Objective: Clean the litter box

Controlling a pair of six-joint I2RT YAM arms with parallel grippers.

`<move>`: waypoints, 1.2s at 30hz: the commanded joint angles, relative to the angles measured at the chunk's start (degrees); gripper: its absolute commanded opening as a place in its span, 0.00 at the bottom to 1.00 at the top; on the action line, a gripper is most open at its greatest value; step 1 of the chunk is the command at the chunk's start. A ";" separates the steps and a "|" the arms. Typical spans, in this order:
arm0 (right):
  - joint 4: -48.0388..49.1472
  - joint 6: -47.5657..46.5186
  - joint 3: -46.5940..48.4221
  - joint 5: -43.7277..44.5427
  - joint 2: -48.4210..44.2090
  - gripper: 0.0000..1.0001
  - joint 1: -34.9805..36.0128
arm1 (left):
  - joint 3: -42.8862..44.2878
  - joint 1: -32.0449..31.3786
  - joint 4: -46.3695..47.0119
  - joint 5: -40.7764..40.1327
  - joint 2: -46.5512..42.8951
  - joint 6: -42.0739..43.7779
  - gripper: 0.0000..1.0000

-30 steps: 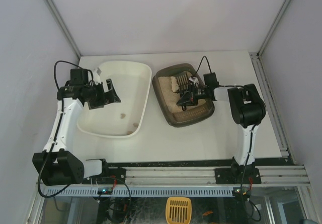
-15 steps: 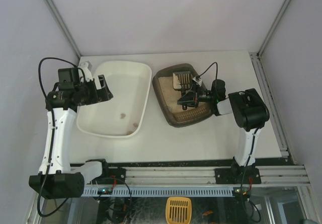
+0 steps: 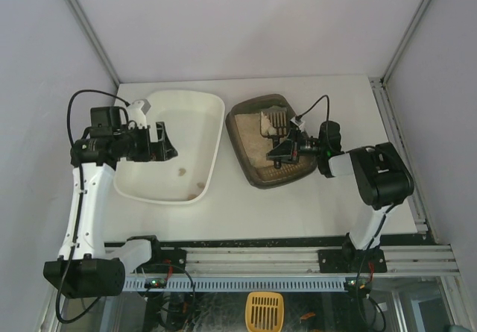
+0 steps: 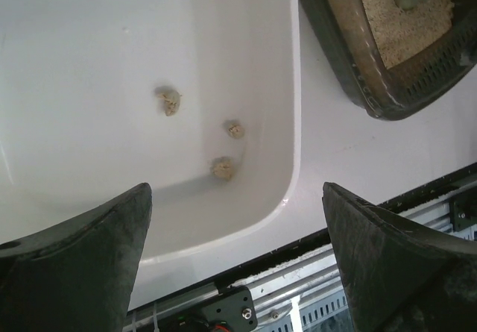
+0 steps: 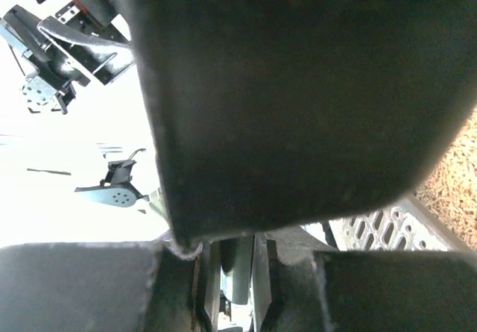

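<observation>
Top external view, set against a second ago: shows the right arm's elbow swung further out to the right and nearer the rail, with the right gripper (image 3: 283,151) hardly shifted above the litter box (image 3: 232,134). Finds that gripper pinched tight on the handle of the slotted scoop (image 3: 273,120), whose head sits at the far end of the box over the beige litter (image 3: 277,169). Shows the scoop head paler than a second ago, with a pale heap now on it. Places the litter box on the table (image 3: 313,205), right of centre, just beside the white tray (image 3: 186,119) but not touching it. Shows the left wrist, drawn leftward half a second ago, back over the tray's left half. Finds the left gripper (image 3: 164,144) spread as wide as it goes, holding nothing, hanging above the tray floor. Counts three small clumps (image 4: 169,101) in the left wrist view, near the tray's near right corner; sees all three from above, lying where they lay before.

Cuts the litter box down to one corner at the upper right of the left wrist view. Fills most of the right wrist view with a dark, blurred mass; cannot tell finger from handle there. Leaves only a strip of the litter box's perforated ledge and a patch of litter at the right edge, and washes the upper left out to glare.
</observation>
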 commanded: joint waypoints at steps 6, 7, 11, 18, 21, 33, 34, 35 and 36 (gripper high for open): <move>-22.76 -20.22 1.33 2.31 -6.61 0.00 -1.14 | -3.35 -0.37 2.19 4.04 0.14 2.44 1.00; -16.95 -15.83 0.06 2.24 -5.68 0.00 -2.73 | -4.12 -0.49 2.63 3.51 0.29 2.47 1.00; -3.76 -6.71 0.69 -0.01 -0.76 0.00 -0.48 | -6.16 -0.43 3.58 2.42 0.60 3.92 1.00; 16.68 5.48 -1.07 0.68 5.12 0.00 -2.53 | -6.58 -0.54 3.55 4.54 1.51 4.14 1.00; 15.76 4.54 -0.16 -0.95 5.09 0.00 1.19 | -6.77 -0.57 3.72 4.50 2.19 4.24 1.00; 20.82 6.50 -0.63 -1.73 3.41 0.00 -0.74 | -6.73 -0.54 3.35 5.43 2.65 4.68 1.00; 21.85 7.24 -0.72 -1.29 3.69 0.00 -2.56 | -6.73 -0.59 3.31 5.43 2.61 4.76 1.00; 23.90 9.07 -0.71 -0.78 4.49 0.00 -3.87 | -6.73 -0.55 3.23 5.53 2.52 4.72 1.00; 25.87 10.88 -0.73 -0.23 5.58 0.00 -4.55 | -6.73 -0.55 3.17 5.60 2.54 4.76 1.00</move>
